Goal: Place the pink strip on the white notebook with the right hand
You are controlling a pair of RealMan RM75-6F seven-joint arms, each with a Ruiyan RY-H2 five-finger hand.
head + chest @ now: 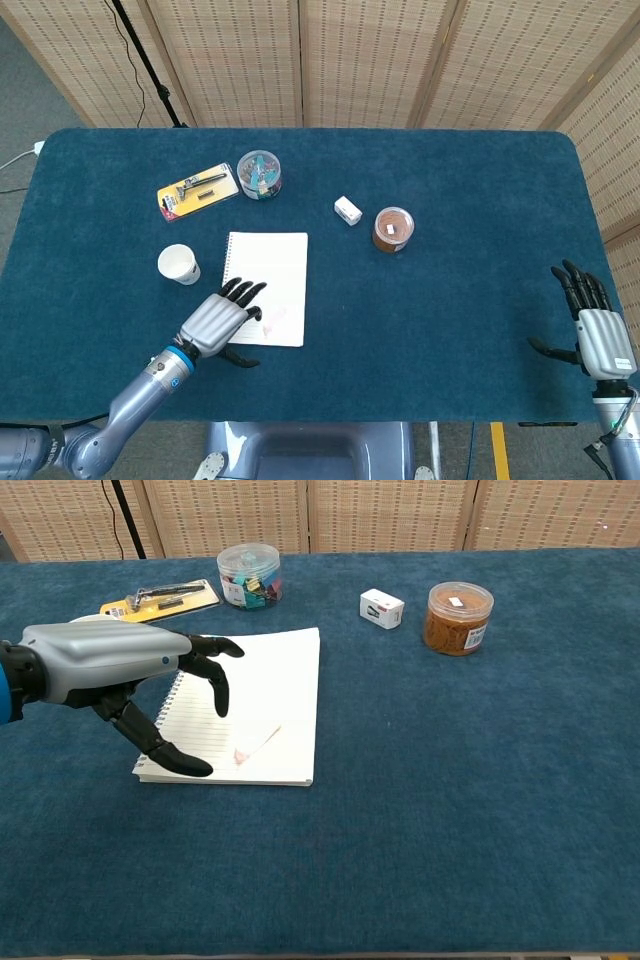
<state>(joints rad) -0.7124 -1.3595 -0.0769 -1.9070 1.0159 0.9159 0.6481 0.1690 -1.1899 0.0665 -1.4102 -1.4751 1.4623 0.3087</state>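
Observation:
The white spiral notebook (272, 268) (270, 680) lies flat left of the table's middle. A thin pink strip (274, 317) (254, 744) rests on its near part. My left hand (218, 317) (120, 675) hovers over the notebook's near left corner, fingers spread, holding nothing, just left of the strip. My right hand (593, 330) is far off at the table's near right edge, open and empty; only the head view shows it.
A paper cup (178, 264) stands left of the notebook. Behind it lie a yellow packaged tool (197, 190) (160, 597) and a clear tub of clips (260, 174) (249, 575). A small white box (347, 210) (381, 608) and an orange-brown jar (393, 229) (458, 617) sit right of centre.

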